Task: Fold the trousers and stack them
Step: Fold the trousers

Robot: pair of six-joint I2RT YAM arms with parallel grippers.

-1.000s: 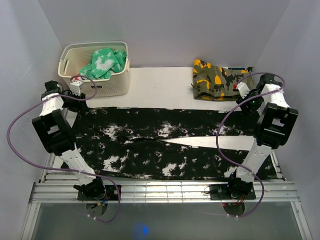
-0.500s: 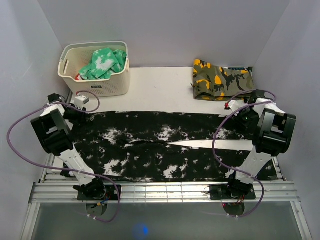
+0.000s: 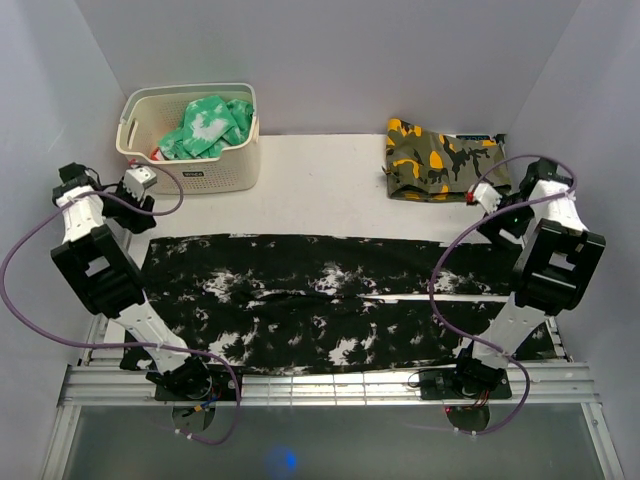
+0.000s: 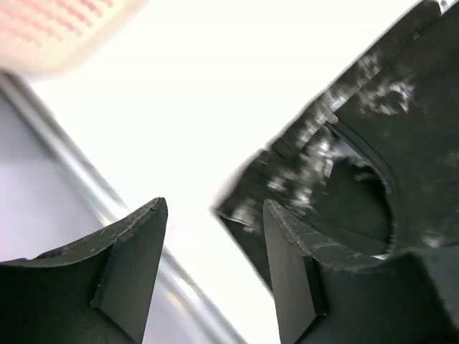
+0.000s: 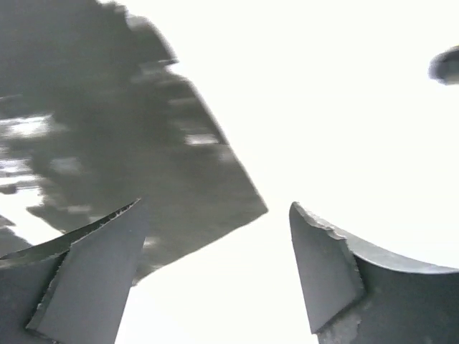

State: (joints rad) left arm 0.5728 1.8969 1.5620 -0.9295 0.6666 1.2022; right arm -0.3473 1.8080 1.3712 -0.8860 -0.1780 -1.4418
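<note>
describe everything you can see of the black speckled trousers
The trousers are black soft-looking fabric with irregular white splatter. They lie flat, spread left to right over the near half of the white table, waist to the left, two legs side by side running right with a thin slit between them. Part of the right end is hidden behind the right arm. Neither open hand touches them: the left hand and right hand hang clear of the far corners.

white table [image 3: 325, 185] | trousers [image 3: 300, 310] flat | basket [image 3: 215, 172] far left | camouflage garment [image 3: 440, 160] far right
</note>
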